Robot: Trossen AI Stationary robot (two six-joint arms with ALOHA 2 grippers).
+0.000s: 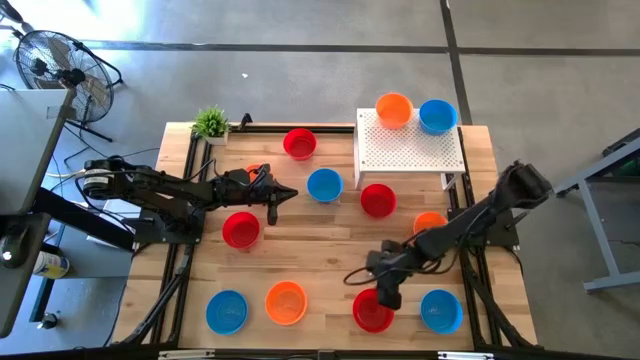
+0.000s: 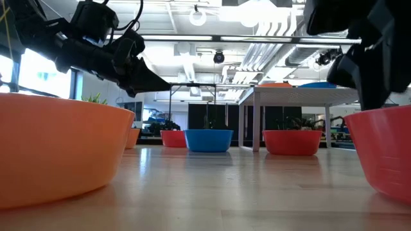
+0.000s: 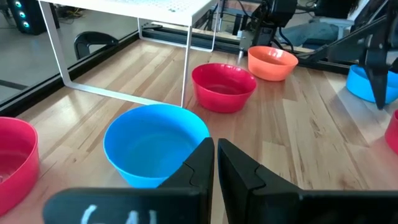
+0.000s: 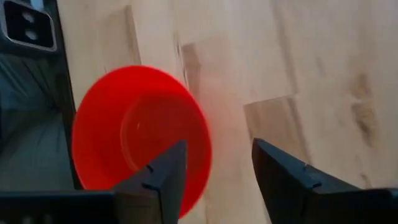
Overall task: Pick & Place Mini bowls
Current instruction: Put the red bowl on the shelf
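Right wrist view: my right gripper [image 4: 217,165] has its jaws spread wide, one finger over the red bowl's [image 1: 372,312] rim — nothing held. It sits near the table [image 1: 320,262] front edge; left jaws pressed together — bare wood between.

Right gripper [image 1: 388,297], fingers spread apart, points down over the near side of the table [image 1: 330,258], arm reaching in from its right edge; left gripper [image 1: 283,194] hovers mid-table, fingers closed together.

Twelve mini bowls [image 1: 324,184] — four red, four blue, four orange.
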